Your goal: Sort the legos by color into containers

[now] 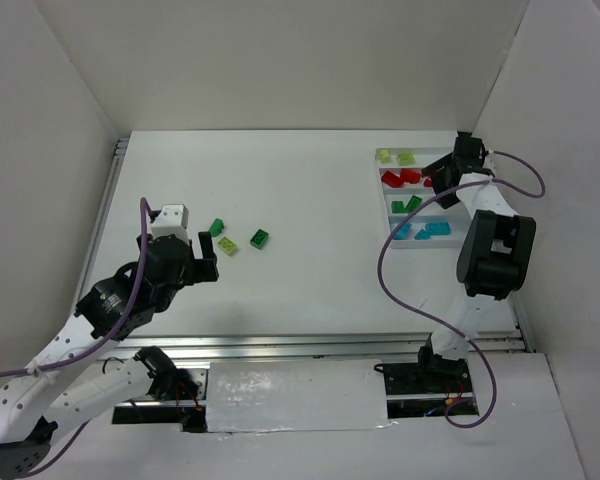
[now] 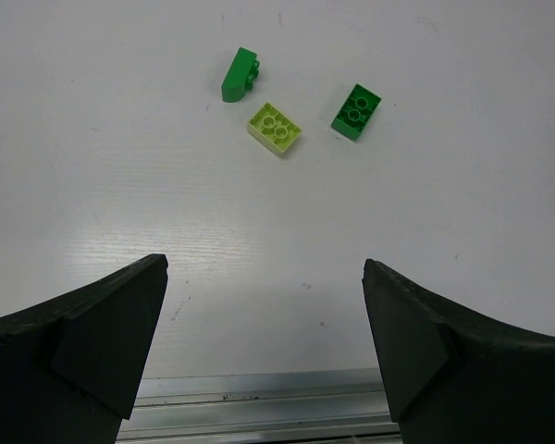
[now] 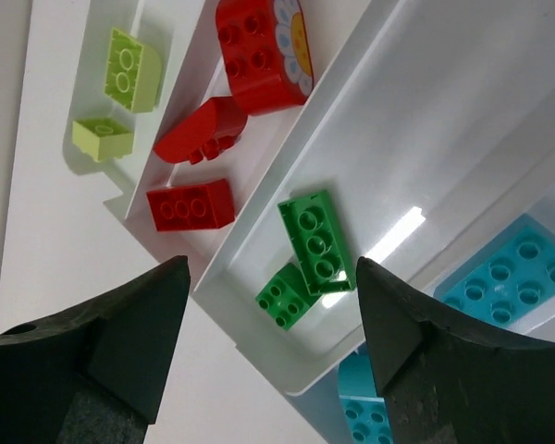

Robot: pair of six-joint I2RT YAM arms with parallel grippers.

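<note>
Three loose legos lie on the table: a dark green brick (image 1: 217, 227) (image 2: 240, 75), a pale yellow-green brick (image 1: 228, 246) (image 2: 274, 128) and a green brick (image 1: 259, 238) (image 2: 356, 111). My left gripper (image 1: 206, 258) (image 2: 264, 314) is open and empty, just near of them. The white tray (image 1: 384, 215) (image 3: 351, 55) holds yellow-green bricks (image 3: 129, 69), red bricks (image 3: 190, 203), green bricks (image 3: 316, 239) and cyan bricks (image 3: 509, 277), one colour per compartment. My right gripper (image 1: 440, 180) (image 3: 273, 314) is open and empty above the tray's green compartment.
White walls close in the table on the left, back and right. A metal rail (image 2: 259, 407) runs along the near table edge under my left gripper. The right arm's purple cable (image 1: 390, 250) loops over the table near the tray.
</note>
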